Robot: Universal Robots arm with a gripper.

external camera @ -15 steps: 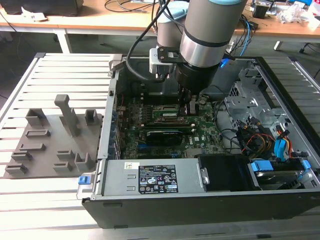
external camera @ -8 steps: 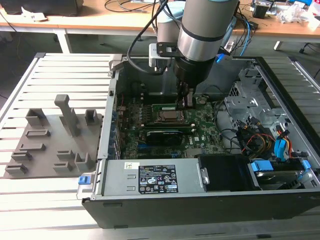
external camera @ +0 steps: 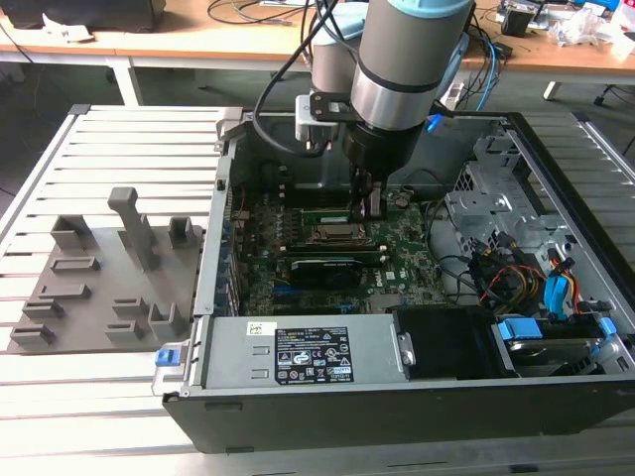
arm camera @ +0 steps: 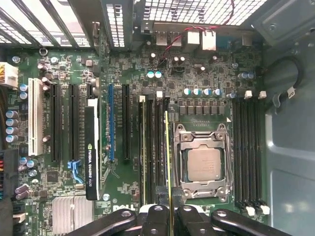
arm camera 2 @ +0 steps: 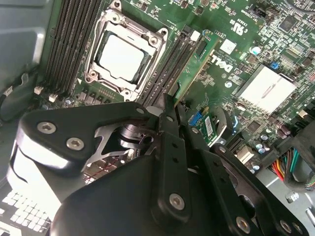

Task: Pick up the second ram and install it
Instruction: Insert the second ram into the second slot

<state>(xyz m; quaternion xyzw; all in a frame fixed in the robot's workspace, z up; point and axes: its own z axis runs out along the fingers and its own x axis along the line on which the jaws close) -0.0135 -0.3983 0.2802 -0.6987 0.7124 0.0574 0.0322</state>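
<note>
Currently: claw [arm camera: 169, 216] clamped on the second ram [arm camera: 167, 157], held edge-on over the black memory slots [arm camera: 152, 147] just beside the CPU socket [arm camera: 203, 164], inside the open computer case [external camera: 556, 178] on the slatted surface [external camera: 119, 149]. Pickup: done. Installation: pending; the stick is still in the air, not yet at a slot, and, in the second wrist view, rises tilted above the motherboard [arm camera 2: 246, 44]. White end clips [arm camera: 142, 98]: state unclear.

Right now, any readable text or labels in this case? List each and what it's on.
Nothing I can quote reliably.
White label on the metal cover: fine print, too small.
Graphics card: white lettering along its edge, not read out.
Motherboard: white printed marks, too small.
Second ram, clamped in the gripper: no legible print.
</note>
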